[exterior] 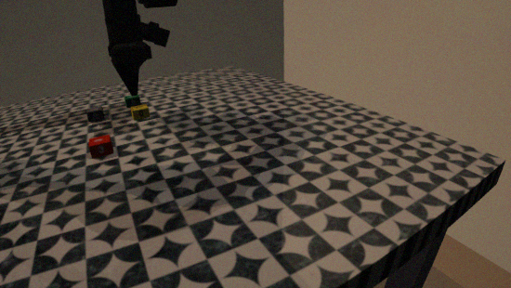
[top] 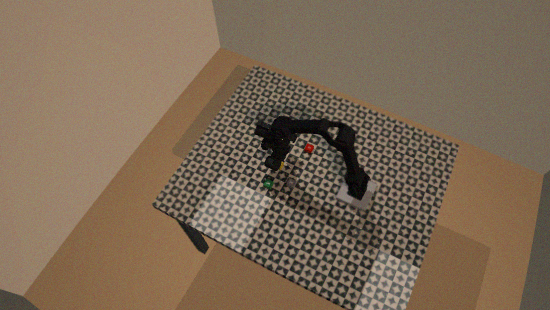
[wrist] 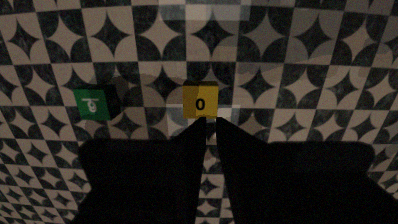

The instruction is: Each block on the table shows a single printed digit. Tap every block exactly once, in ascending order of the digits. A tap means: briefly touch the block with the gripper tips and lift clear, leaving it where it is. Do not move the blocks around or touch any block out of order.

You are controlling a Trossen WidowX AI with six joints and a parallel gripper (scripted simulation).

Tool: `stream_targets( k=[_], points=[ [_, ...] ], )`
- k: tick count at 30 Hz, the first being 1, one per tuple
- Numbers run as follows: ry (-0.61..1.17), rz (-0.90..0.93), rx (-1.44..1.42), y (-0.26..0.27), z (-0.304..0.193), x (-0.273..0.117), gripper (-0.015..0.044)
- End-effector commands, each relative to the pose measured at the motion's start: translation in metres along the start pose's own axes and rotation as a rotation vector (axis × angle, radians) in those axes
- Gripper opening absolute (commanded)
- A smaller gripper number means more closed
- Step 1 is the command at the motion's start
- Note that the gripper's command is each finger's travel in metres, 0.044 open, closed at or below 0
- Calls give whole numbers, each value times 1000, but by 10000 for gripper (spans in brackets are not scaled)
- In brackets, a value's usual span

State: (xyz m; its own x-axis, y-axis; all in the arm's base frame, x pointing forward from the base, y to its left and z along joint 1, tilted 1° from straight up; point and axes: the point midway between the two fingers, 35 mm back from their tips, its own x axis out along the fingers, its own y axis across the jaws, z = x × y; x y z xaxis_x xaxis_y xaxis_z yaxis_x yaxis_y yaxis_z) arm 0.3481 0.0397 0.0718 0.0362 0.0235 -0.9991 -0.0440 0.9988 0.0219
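A yellow block [wrist: 200, 102] [exterior: 139, 112] [top: 282, 166] shows the digit 0; the arm partly hides it in the top view. My gripper [wrist: 210, 122] [exterior: 135, 94] is shut with only a thin gap and nothing between its tips, which are just above and beside the yellow block; contact is not clear. A green block [wrist: 92, 105] [exterior: 132, 100] [top: 268, 184] shows a round digit with a bar, 6 or 9. A red block [exterior: 100, 146] [top: 309, 148] shows 3. A dark grey block [exterior: 96, 114] [top: 291, 182] has no readable digit here and is outside the wrist view.
The patterned table [top: 400, 150] [exterior: 334, 186] carries the blocks and the arm. The arm's pale base plate [top: 347, 194] is to the right of the blocks in the top view. The green and grey blocks are close to the yellow one.
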Motion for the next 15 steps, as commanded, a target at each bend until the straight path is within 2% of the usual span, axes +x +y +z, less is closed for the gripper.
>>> stream_targets(
  k=[1,15],
  points=[
    [6,1,-1,0,-1,2,20],
    [6,1,-1,0,-1,18,20]
  ],
)
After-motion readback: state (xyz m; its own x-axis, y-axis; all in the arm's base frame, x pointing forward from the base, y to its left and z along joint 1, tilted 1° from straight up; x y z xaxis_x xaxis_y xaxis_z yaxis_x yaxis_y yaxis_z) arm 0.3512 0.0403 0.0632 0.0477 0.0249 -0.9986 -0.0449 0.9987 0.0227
